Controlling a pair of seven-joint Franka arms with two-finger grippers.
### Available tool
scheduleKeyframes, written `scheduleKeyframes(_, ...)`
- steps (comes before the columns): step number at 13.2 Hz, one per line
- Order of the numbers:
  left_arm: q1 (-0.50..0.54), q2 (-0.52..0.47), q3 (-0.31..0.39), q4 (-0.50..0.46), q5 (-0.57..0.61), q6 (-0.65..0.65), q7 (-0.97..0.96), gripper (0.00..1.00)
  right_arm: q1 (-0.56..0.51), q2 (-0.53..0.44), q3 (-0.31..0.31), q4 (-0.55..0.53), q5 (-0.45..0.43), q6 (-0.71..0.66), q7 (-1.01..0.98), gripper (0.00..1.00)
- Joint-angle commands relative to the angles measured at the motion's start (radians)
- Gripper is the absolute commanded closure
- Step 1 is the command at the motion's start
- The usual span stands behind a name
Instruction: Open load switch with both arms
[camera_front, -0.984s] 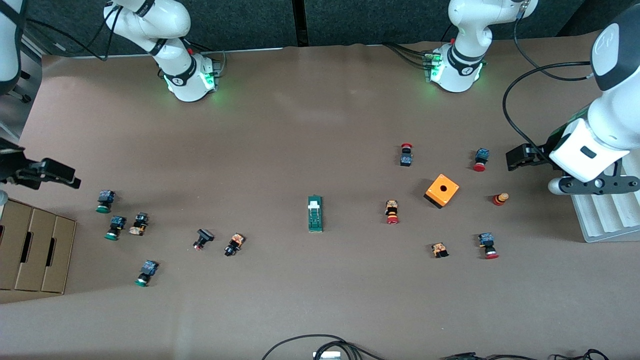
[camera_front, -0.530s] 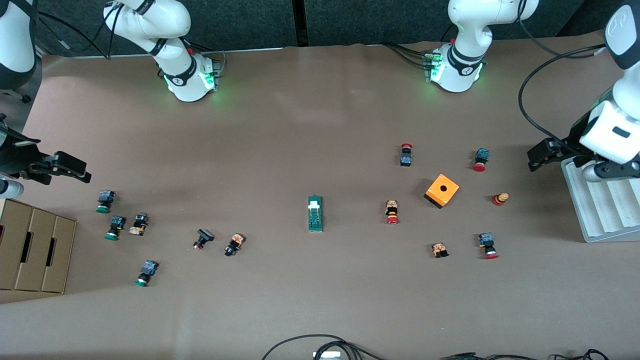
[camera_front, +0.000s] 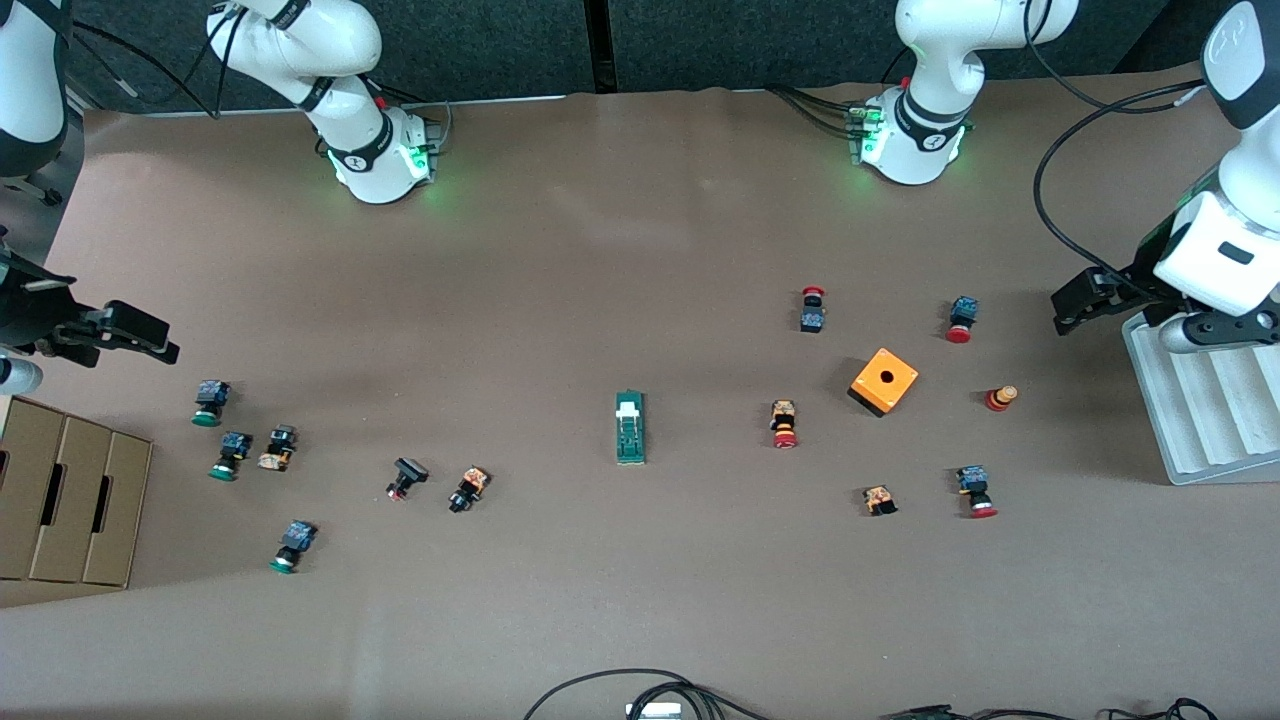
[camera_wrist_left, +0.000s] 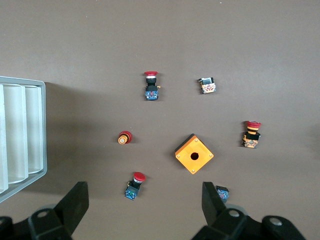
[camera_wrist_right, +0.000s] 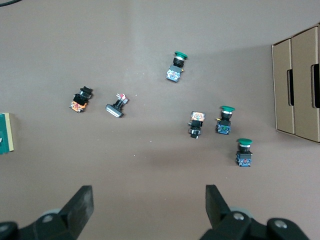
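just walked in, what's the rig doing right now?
Nothing is being handled yet. The load switch lies untouched mid-table among scattered push-buttons, with an orange cube toward the left arm's end. The left hand is open, in the air at its end of the table by the white tray. The right hand is open too, in the air at its own end above the cardboard box. Neither is near the switch.

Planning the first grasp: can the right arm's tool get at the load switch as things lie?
Probably yes. The load switch lies alone mid-table, nothing touching it. The right tool hangs open at its own end, with only small push-buttons lying between.
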Motion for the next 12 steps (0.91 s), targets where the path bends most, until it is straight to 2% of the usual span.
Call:
scheduleKeyframes(1, -0.013, -0.008, 0.007, 0.002, -0.013, -0.015, 0.008, 0.0, -0.002, -0.001, 0.002, 0.004, -0.011, -0.016, 0.008, 0.0)
scheduleKeyframes(12, -0.013, 0.0, -0.011, 0.025, -0.001, -0.026, 0.01, 0.0, -0.003, -0.001, 0.004, 0.004, -0.006, -0.02, 0.0, 0.0)
